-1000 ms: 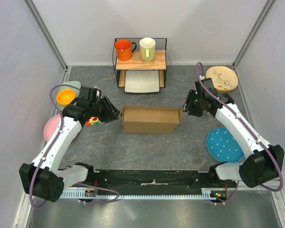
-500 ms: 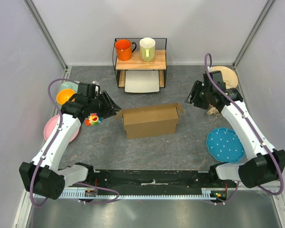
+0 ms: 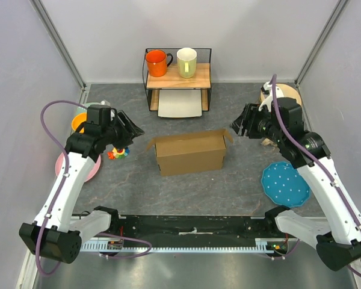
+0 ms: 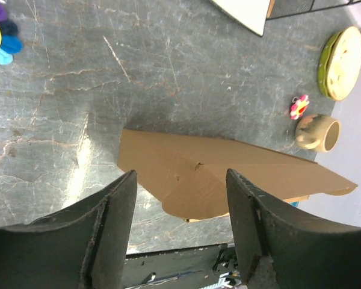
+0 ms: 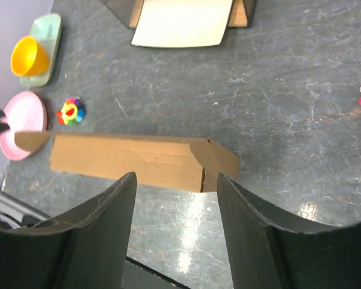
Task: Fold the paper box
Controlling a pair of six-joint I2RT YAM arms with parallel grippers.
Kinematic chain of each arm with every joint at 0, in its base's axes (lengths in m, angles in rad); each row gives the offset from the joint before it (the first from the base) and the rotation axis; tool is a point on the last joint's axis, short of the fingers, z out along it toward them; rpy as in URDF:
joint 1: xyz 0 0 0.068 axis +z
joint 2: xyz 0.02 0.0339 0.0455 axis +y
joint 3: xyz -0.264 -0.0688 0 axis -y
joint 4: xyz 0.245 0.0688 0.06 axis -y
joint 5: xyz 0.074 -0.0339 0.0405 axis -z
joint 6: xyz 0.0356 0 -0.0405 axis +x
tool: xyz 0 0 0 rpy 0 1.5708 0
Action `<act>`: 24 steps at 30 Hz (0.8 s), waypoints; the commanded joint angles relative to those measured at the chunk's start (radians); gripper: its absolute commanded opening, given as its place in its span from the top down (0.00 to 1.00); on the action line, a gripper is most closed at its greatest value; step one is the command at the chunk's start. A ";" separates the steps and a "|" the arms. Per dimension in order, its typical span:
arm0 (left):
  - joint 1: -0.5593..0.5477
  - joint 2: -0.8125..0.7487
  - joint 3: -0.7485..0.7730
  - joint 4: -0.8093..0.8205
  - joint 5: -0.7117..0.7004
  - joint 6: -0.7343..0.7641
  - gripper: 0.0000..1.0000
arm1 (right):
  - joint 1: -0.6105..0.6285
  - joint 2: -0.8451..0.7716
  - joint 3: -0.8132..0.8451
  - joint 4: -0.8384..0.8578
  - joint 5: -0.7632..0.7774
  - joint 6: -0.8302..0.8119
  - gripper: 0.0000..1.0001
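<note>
The paper box is a brown cardboard block standing mid-table, slightly skewed, with small end flaps sticking out at its upper left and upper right corners. My left gripper hovers off the box's left end, open, with a gap to the cardboard. In the left wrist view the box lies beyond the spread fingers, and nothing sits between them. My right gripper hangs off the right end, open and apart from the box. The right wrist view shows the box below and ahead of that gripper.
A wooden shelf at the back carries an orange mug and a pale green mug, with a white tray under it. An orange bowl, pink plate and colourful toy lie left. A blue dotted plate lies right.
Both grippers have pulled back and up from the box's ends and opened wider. The box was let go, turned slightly, and its end flaps sprang outward.
</note>
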 commanded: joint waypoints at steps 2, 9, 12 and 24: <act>0.014 -0.011 0.065 0.026 -0.030 -0.055 0.27 | 0.029 -0.016 -0.076 0.048 -0.056 -0.137 0.35; 0.012 -0.095 -0.002 0.118 0.007 0.021 0.08 | 0.057 0.011 -0.129 0.023 -0.007 -0.191 0.34; 0.012 -0.136 -0.057 0.164 0.054 0.029 0.08 | 0.062 0.031 -0.146 0.040 0.012 -0.194 0.35; 0.012 -0.172 -0.125 0.249 0.274 0.132 0.21 | 0.083 0.108 -0.186 0.157 0.029 -0.214 0.39</act>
